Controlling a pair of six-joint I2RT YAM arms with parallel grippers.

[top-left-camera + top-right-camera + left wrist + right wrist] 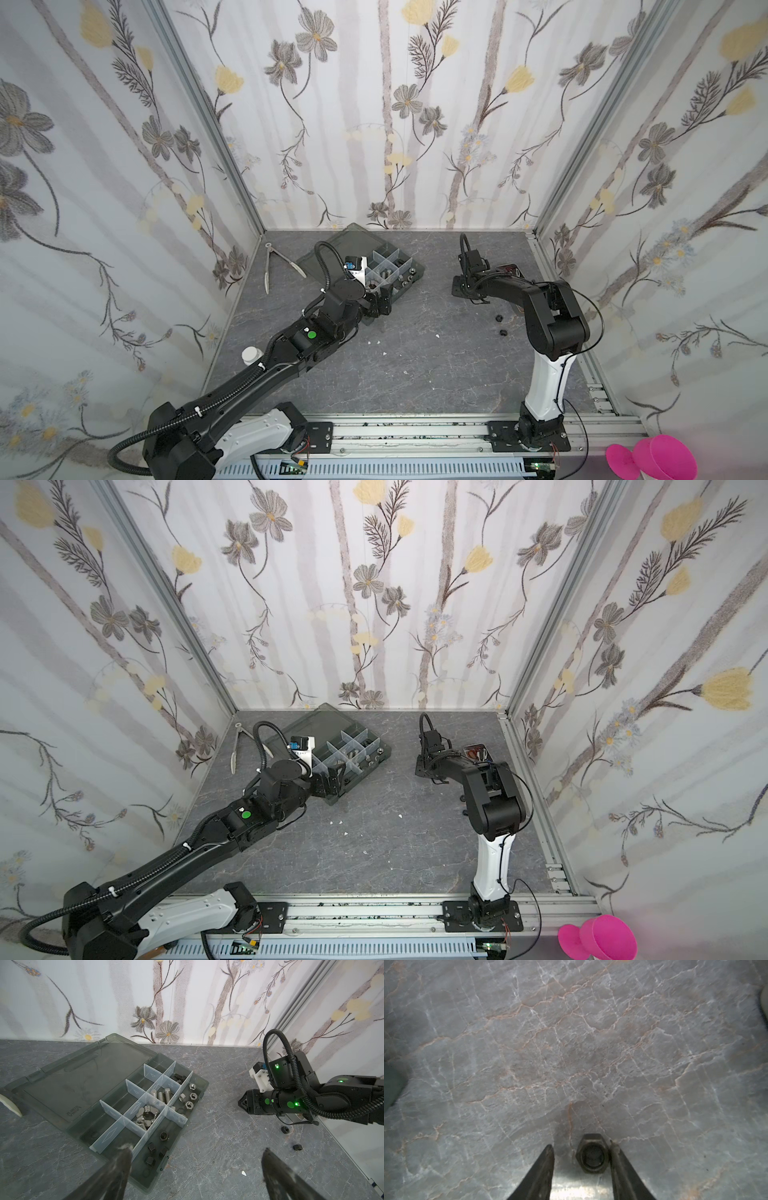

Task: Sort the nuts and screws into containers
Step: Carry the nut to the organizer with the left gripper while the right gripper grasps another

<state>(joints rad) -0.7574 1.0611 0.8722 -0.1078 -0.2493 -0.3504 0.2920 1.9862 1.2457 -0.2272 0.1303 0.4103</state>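
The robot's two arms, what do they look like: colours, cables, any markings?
Both are mostly black, with a white lower link, ribbed black conduit and round green stickers. The left arm has white zip ties; the right arm has thin black wires. The left gripper and right gripper have dark tapered fingers.

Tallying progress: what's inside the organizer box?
Silver screws, wing nuts, silver nuts, black nuts and one black screw. A finger of the left hand hides part of the near compartment.
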